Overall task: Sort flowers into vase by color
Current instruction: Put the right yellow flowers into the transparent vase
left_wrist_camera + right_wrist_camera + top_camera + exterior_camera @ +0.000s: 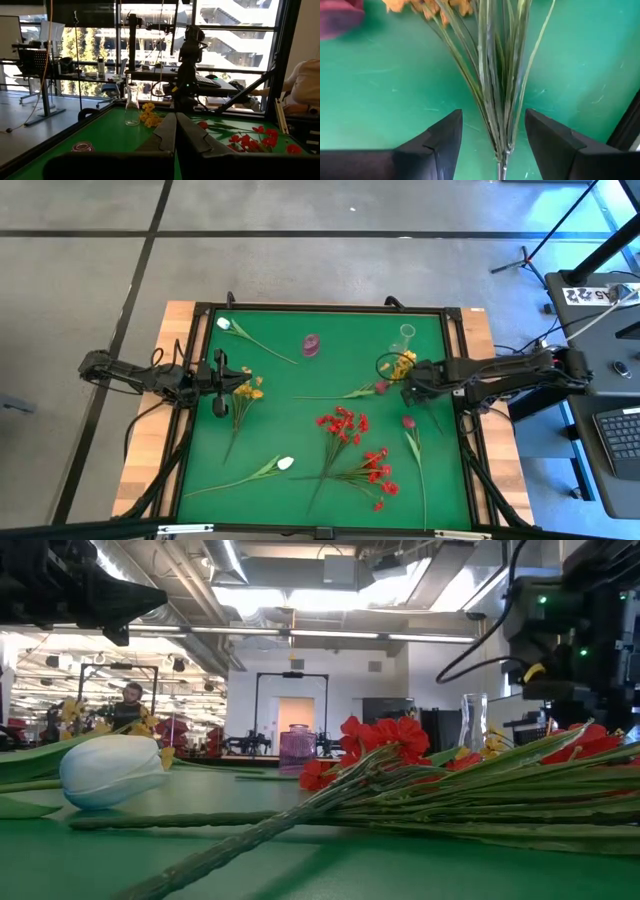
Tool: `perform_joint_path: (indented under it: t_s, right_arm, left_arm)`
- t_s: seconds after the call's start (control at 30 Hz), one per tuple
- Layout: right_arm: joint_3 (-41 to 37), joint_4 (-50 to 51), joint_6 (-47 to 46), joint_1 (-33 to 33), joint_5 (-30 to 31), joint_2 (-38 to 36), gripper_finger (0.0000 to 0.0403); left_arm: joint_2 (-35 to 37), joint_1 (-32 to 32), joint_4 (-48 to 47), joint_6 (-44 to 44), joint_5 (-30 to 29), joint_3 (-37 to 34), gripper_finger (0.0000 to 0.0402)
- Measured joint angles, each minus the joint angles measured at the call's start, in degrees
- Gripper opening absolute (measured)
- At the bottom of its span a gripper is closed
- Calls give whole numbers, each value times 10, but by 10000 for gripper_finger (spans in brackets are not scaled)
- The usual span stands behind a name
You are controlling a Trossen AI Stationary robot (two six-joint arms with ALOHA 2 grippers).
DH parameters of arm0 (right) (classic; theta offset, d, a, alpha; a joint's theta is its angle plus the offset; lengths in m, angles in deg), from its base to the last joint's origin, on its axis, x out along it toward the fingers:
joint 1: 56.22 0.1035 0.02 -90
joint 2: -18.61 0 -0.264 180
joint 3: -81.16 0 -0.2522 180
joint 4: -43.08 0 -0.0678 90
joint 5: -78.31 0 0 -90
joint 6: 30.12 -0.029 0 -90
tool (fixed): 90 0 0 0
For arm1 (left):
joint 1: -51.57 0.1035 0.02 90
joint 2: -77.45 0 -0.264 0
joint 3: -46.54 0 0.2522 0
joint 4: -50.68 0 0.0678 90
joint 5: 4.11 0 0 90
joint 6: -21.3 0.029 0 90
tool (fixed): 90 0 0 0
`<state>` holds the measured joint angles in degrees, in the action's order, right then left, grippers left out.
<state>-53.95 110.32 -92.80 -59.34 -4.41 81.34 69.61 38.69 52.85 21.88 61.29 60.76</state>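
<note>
Progress is slight: nearly every flower lies loose on the green table [330,370], and no vase visibly holds a stem. The landmark is the clear vase [407,334], standing near the table's far right part. The pink vase [311,345] stands to its left, apart from it; both appear empty, though the overhead view is small.

The yellow-orange spray [401,365] lies just below the clear vase, its blossoms near the glass, not inside. The right gripper [492,145] stands over this spray's stems, fingers spread with the stem bundle between them and no contact evident. The left gripper [175,135] is clenched on nothing and waits far left of the clear vase, at the table's left edge, beside a second yellow spray [247,388].

Outstanding: the red sprays [345,425], two white tulips [285,464] and two dark tulips [408,422], all flat on the table, well below or left of the clear vase. Judgement: sorting is at its first placement.
</note>
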Motion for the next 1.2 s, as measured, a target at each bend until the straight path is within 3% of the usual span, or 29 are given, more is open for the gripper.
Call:
perform_joint_path:
  t_s: [0.27,0.53,0.83,1.1,1.2]
  right_arm:
    - [-51,-80,6,-4,-41,47,214]
    - [-54,-79,5,-4,-48,49,203]
    - [-55,-86,2,-3,-52,44,123]
    - [-55,-94,26,-3,-58,35,23]
    - [-45,-82,28,-3,-57,21,11]
  left_arm:
    - [0,0,0,0,0,0,0]
    - [0,0,0,0,0,0,0]
    - [0,0,0,0,0,0,0]
    - [0,0,0,0,0,0,0]
    - [0,0,0,0,0,0,0]
